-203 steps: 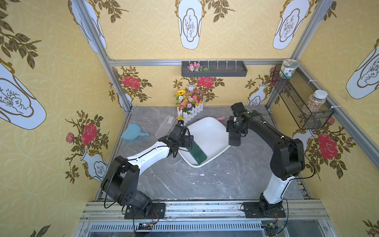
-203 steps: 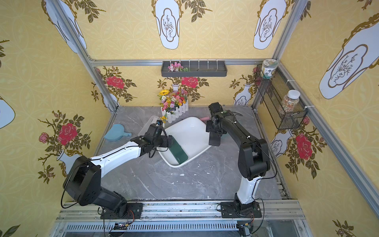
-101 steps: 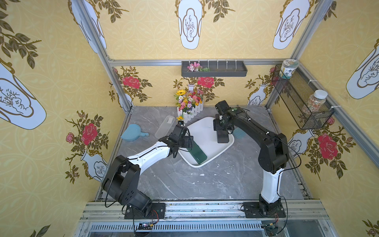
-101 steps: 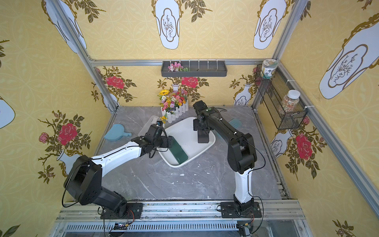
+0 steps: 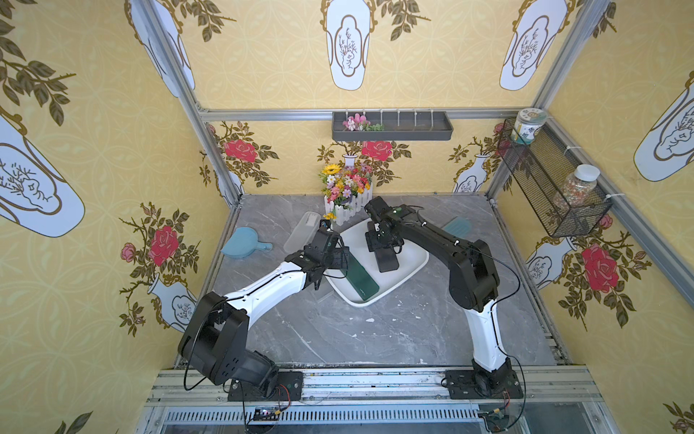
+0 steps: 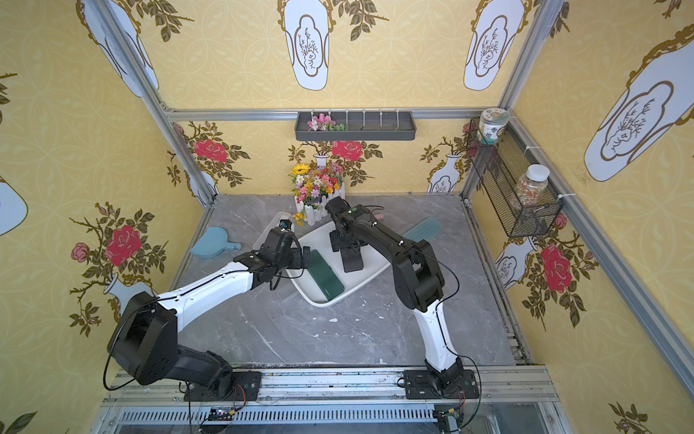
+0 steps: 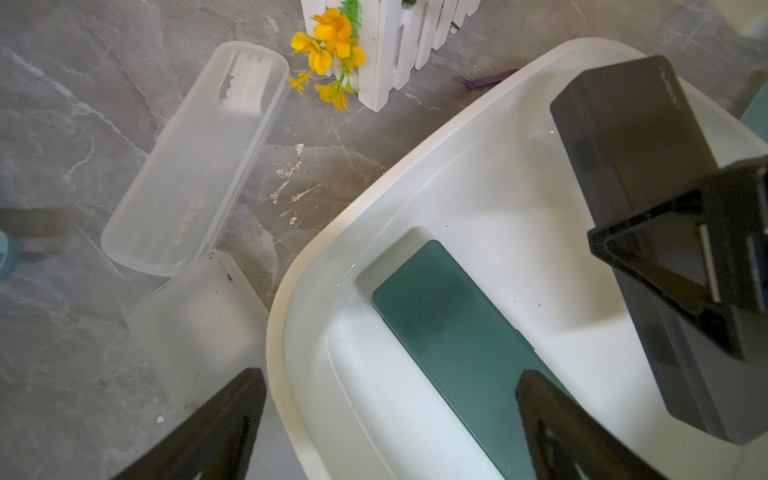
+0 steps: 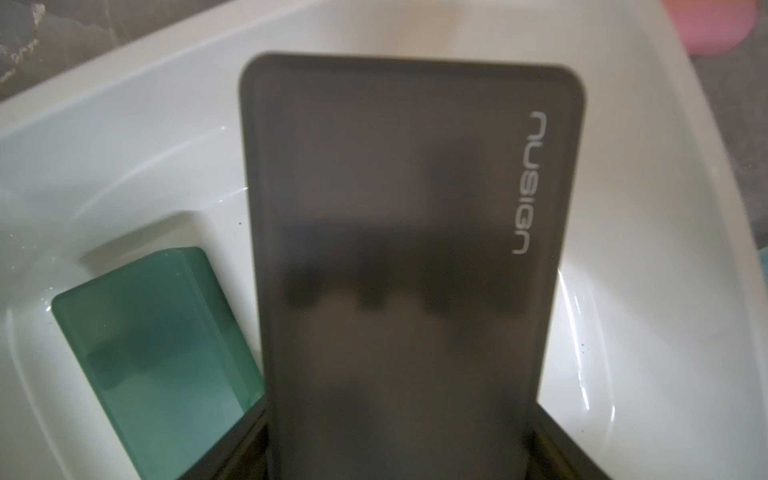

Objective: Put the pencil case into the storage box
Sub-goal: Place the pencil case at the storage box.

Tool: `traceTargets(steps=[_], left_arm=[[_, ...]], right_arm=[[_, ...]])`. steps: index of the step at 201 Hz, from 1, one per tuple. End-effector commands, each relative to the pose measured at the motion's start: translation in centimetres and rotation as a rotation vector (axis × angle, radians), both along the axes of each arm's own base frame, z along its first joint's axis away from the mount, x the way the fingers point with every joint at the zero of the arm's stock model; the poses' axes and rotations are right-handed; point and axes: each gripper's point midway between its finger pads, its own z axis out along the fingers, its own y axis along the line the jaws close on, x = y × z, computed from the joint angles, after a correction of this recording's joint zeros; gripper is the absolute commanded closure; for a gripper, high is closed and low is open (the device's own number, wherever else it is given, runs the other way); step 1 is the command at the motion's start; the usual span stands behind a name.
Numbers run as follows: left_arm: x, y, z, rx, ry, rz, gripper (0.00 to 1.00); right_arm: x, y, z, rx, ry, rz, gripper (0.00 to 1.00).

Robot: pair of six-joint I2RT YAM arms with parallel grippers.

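The storage box point(image 5: 415, 260) is a white tub in the middle of the table, seen in both top views point(image 6: 378, 269). A dark green pencil case point(image 5: 361, 279) point(image 7: 457, 340) point(image 8: 153, 345) lies inside it. My right gripper point(image 5: 381, 244) point(image 8: 401, 424) is shut on a black pencil case point(image 5: 387, 258) point(image 6: 353, 260) point(image 8: 407, 249) and holds it over the inside of the box point(image 8: 623, 249). My left gripper point(image 5: 340, 259) point(image 7: 390, 376) is open and straddles the box's rim point(image 7: 282, 332), one finger outside and one over the green case.
Two frosted clear cases point(image 7: 195, 158) point(image 7: 195, 324) lie on the table left of the box. A blue scoop point(image 5: 242, 242) sits farther left. Flowers in a white fence point(image 5: 347, 195) stand behind the box. A teal case point(image 5: 456, 227) lies to the right. A mesh basket point(image 5: 552, 180) hangs on the right wall.
My right arm has swung left with the black case, from beside the box's right edge to over its inside. The left arm and the green case have not moved.
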Motion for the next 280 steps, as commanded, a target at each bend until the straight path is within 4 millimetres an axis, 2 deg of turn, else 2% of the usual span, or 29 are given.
traceTargets(steps=[1,42,77,175,226,237,251,280], left_arm=[[0.4,0.9,0.3,-0.007,-0.023,0.047,0.00],[0.7,2.2,0.0,-0.018,-0.023,0.092,0.00],[0.8,2.2,-0.2,-0.022,-0.016,0.092,0.00],[0.8,2.7,-0.6,-0.007,-0.008,0.105,0.00],[0.7,2.7,-0.8,-0.009,-0.001,0.107,0.00],[0.6,2.8,-0.8,-0.009,0.000,0.107,0.00],[0.6,2.8,-0.8,-0.010,-0.001,0.108,0.00],[0.7,2.7,-0.6,-0.013,-0.003,0.106,0.00]], right_arm=[[-0.2,0.9,-0.7,-0.006,-0.005,0.038,0.22],[-1.2,2.0,-2.2,-0.032,0.012,0.108,0.21],[-1.6,2.1,-3.5,-0.054,0.026,0.164,0.21],[-2.0,3.0,-4.8,-0.068,0.042,0.283,0.21],[-2.5,3.2,-6.1,-0.095,0.062,0.322,0.21],[-2.6,3.2,-6.2,-0.104,0.065,0.329,0.17],[-2.7,3.3,-6.3,-0.116,0.066,0.337,0.00],[-2.8,3.7,-5.9,-0.108,0.058,0.351,0.03]])
